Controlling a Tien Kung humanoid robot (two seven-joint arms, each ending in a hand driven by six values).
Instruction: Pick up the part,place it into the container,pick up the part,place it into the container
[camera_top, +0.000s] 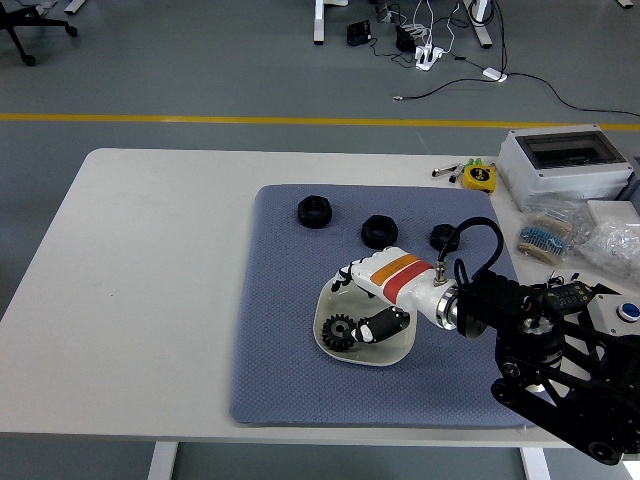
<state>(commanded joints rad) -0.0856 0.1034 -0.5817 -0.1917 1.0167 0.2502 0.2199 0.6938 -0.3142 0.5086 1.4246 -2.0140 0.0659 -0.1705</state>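
Nearest, the right hand (372, 303) hangs over the shallow bowl (335, 350) on the blue mat (280, 300); its fingers look loosely apart, holding nothing, with one black gear (339, 331) lying in the bowl just left of them. That gear looks small, stiff and light, best pinched across its toothed rim. Farther back, three black nuts (315, 212) wait in a row on the bench (150, 280).
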